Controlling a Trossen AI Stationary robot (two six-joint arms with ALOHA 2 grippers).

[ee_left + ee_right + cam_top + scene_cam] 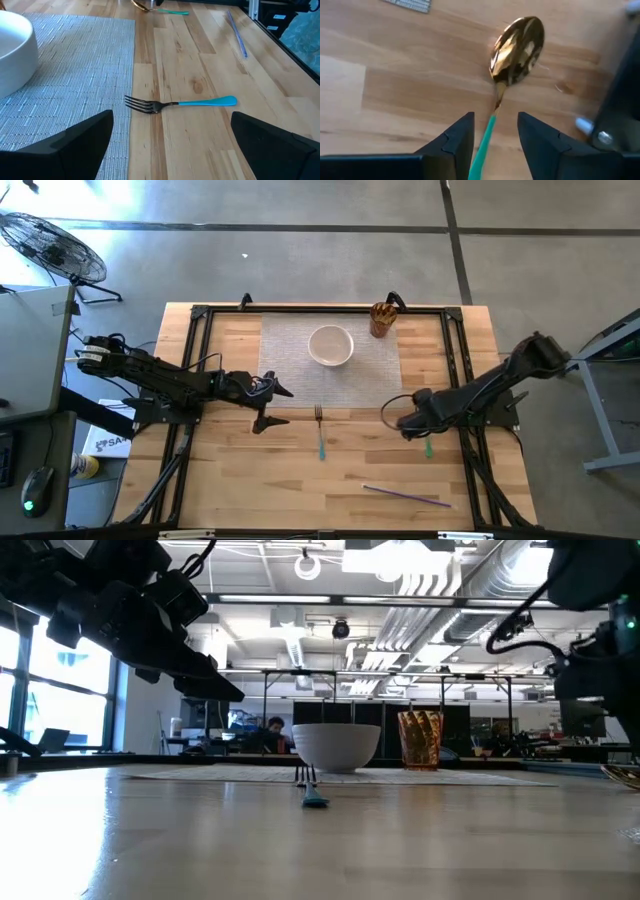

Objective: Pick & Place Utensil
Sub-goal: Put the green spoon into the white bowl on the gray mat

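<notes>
Green-handled spoon (512, 55) lies between the right gripper's (495, 131) narrowly parted jaws—left gripper (170, 135) gapes wide, empty.

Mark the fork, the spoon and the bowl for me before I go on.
fork (200, 102), left wrist view, on its blue handle.
spoon (516, 49), right wrist view, on its gold bowl.
white bowl (330, 345), high view, on its inside.

White round bowl (330, 345) sits mid-mat on the grey woven placemat (290, 375), upper centre of frame. Amber ribbed glass cup (382, 319) at the mat's upper right corner. Teal-handled metal fork (320, 432) lies just below the mat's lower edge. Thin purple straw (406, 496) lower right on the wooden table (240, 480). Teal-handled gold spoon (512, 55) right of the fork.
</notes>
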